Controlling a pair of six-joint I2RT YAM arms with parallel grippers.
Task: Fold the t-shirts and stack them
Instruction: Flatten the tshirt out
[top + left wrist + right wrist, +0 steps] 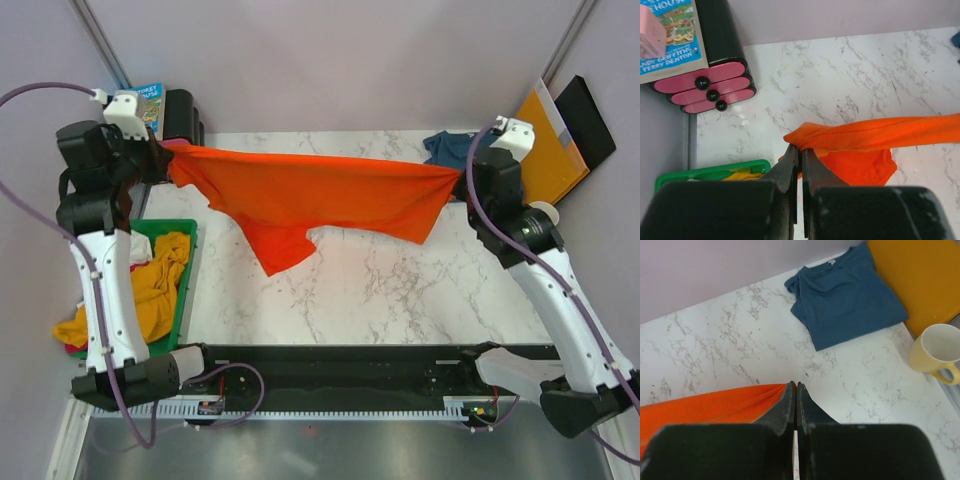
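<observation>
Left gripper point(800, 148) and right gripper point(796, 385) each clench one end of the orange t-shirt point(310, 195), tensioning it over the desk point(400, 290) for folding.

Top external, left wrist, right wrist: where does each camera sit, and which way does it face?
Top external: above and behind the arms, facing down on the table; both arms show, stretching the orange t-shirt.
Left wrist: on the left arm, facing the back wall; the left gripper shows, clamping the shirt.
Right wrist: on the right arm, facing the teal t-shirt and mug; the right gripper shows.
Both wrist views share the orange t-shirt.
</observation>
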